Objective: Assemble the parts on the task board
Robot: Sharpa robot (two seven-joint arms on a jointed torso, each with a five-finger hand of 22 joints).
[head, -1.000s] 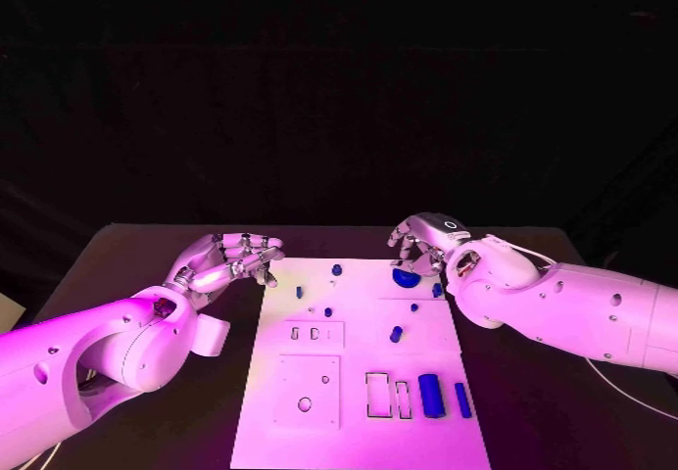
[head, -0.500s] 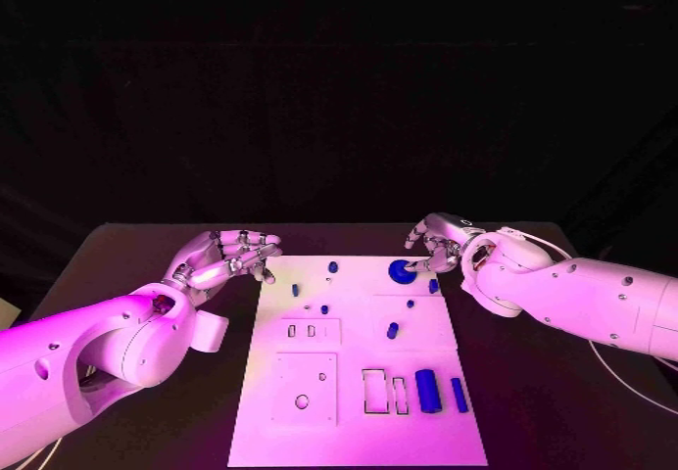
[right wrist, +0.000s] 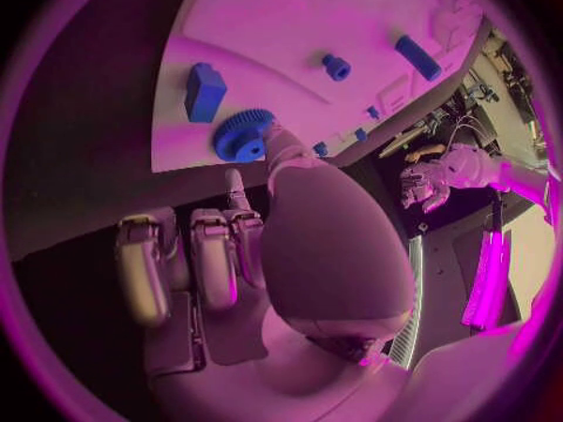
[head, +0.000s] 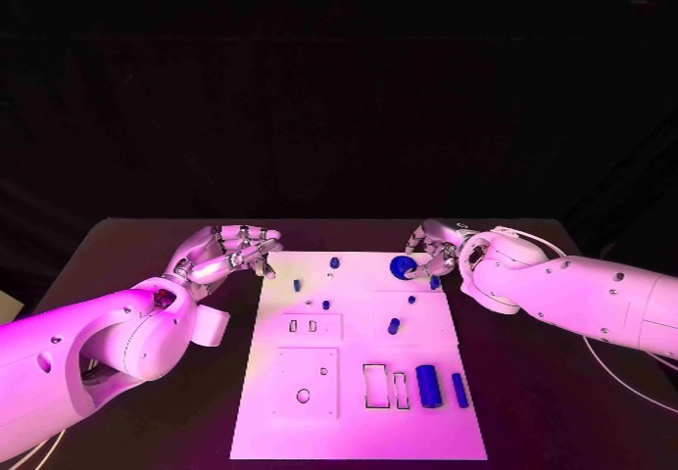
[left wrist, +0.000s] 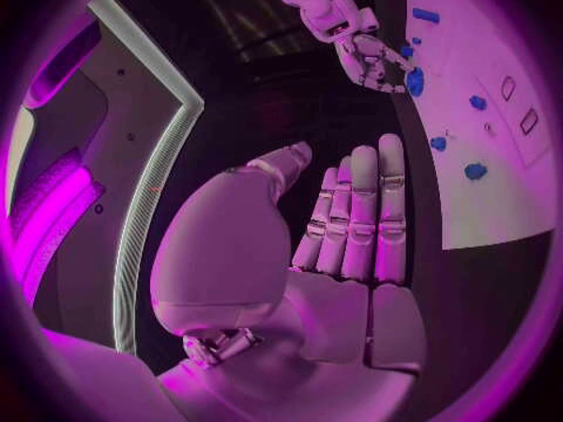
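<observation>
Right hand's thumb is at blue gear (head: 403, 266) at board (head: 354, 411) far edge — left hand (head: 226, 253) beside board, fingers apart, holding nothing.

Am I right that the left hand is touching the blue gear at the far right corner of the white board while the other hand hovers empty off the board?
Not quite: it is the right hand whose thumb is at the blue gear, as the right wrist view shows. The left hand is the one that hovers empty off the white board, seen in the head view.
</observation>
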